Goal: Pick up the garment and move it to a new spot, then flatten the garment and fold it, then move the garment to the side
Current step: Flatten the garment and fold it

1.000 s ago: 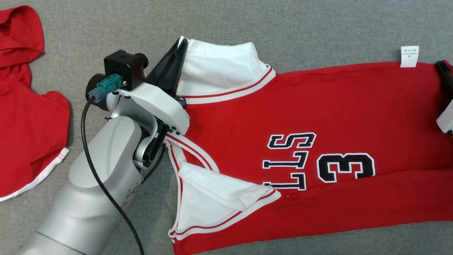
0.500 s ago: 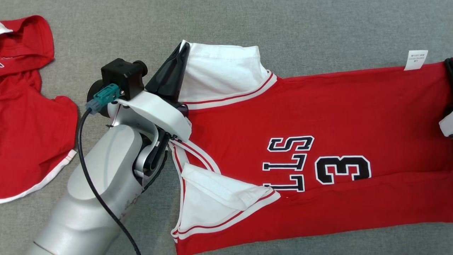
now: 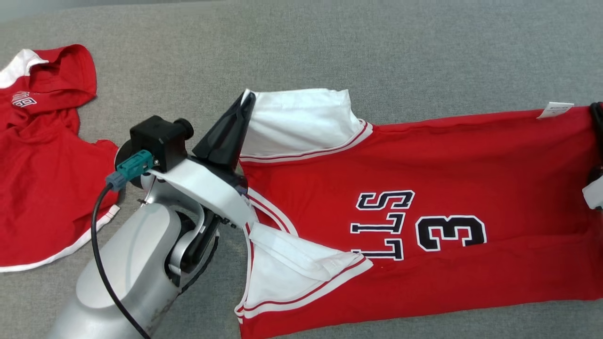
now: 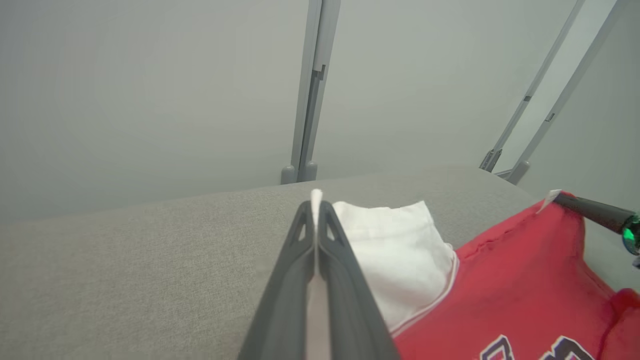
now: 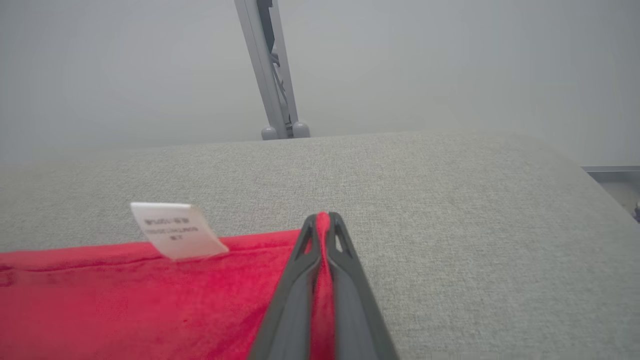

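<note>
Head view: my left forearm (image 3: pixel 122 273) rises from the lower left corner. The wrist is bent so my left gripper (image 3: pixel 247 101) slants up and right, its fingers pinched together on the edge of the white sleeve (image 3: pixel 301 122) of the red jersey (image 3: pixel 424 160). The jersey stretches across the grey surface (image 3: pixel 377 47) toward my right gripper (image 5: pixel 323 218), which is clamped on the red hem near the white label (image 5: pixel 175 230). A second red garment (image 3: pixel 42 165) lies apart at left.

Open surface (image 3: pixel 424 47) beyond jersey (image 3: pixel 471 160); red garment (image 3: pixel 42 165) leftward
</note>
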